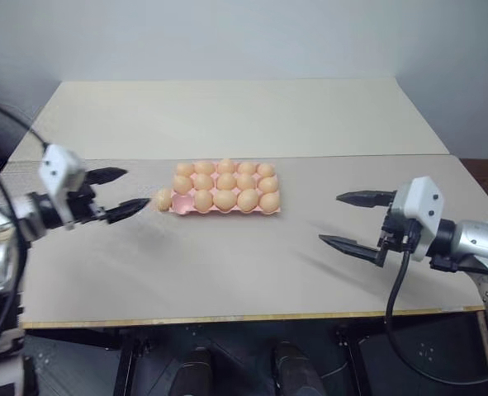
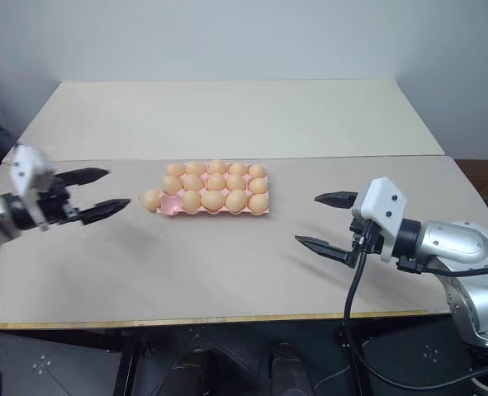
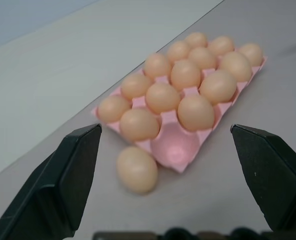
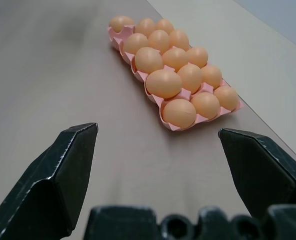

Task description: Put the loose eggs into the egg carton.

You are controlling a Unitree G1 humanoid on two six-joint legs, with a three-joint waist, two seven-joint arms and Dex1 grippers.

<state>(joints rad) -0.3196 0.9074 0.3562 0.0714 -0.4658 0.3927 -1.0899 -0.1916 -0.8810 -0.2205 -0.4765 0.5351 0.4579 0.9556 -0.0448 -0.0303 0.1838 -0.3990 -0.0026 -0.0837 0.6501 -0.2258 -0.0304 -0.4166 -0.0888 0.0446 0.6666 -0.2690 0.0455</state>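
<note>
Left wrist view: one loose egg (image 3: 136,169) lies on the table (image 1: 227,264) touching the egg carton (image 3: 180,162) at its near-left corner, beside the one empty cup. Both the left gripper (image 1: 117,192) and the right gripper (image 1: 355,221) hang spread wide, holding nothing. The egg looks light, smooth, round and probably fragile; pinch it gently across its middle.

No legible text or markings

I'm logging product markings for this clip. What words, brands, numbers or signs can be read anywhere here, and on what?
None: no readable text, number or sign shows.
The egg carton is plain pink, and the loose egg and the eggs in the cups carry no stamp.
</note>
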